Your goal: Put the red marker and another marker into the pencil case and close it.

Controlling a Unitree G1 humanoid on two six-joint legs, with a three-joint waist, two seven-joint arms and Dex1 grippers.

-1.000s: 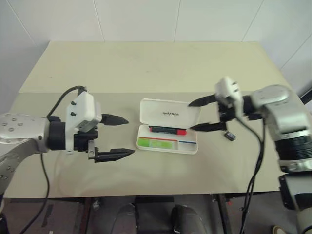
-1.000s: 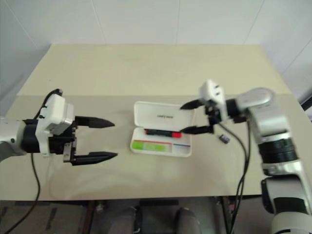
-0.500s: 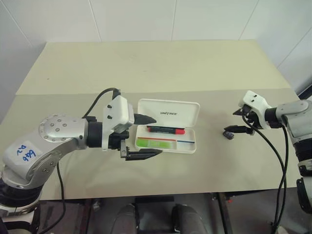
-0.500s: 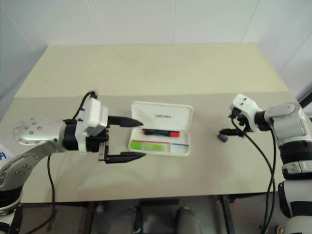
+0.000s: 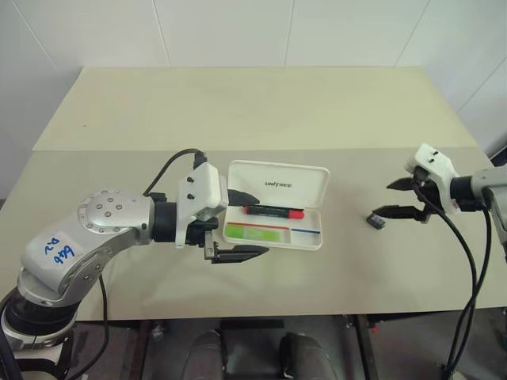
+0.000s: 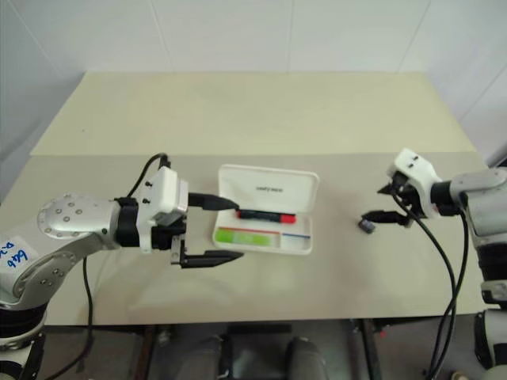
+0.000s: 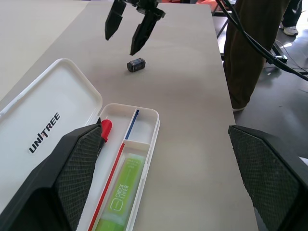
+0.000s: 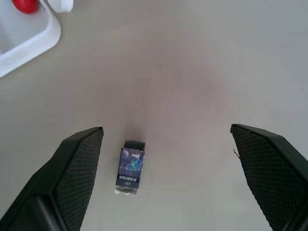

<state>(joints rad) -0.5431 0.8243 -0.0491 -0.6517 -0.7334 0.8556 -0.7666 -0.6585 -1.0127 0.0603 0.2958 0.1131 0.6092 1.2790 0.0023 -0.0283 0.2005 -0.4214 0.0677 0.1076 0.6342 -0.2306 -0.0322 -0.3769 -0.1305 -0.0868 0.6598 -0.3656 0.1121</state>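
The white pencil case [image 5: 279, 184] lies open at the table's middle, its lettered lid tilted back. In its tray lie the red marker [image 5: 273, 211], dark with a red cap, and the lime-green marker [image 5: 255, 233] in front of it. My left gripper [image 5: 261, 225] is open at the case's left end, one finger over the lid's corner and the other before the tray's front edge. In the left wrist view the tray [image 7: 144, 139] sits between its fingers. My right gripper [image 5: 382, 199] hangs open well right of the case, holding nothing.
A small dark block [image 5: 377, 221] lies on the table just below the right gripper; in the right wrist view the block [image 8: 131, 168] lies by one finger. A person's legs [image 7: 250, 48] stand beyond the table's front edge. Bare table lies behind and in front of the case.
My left gripper has moved right, up to the case's left end. My right gripper has drawn away from the lid to the right and lower, over the small block. Both stay open.
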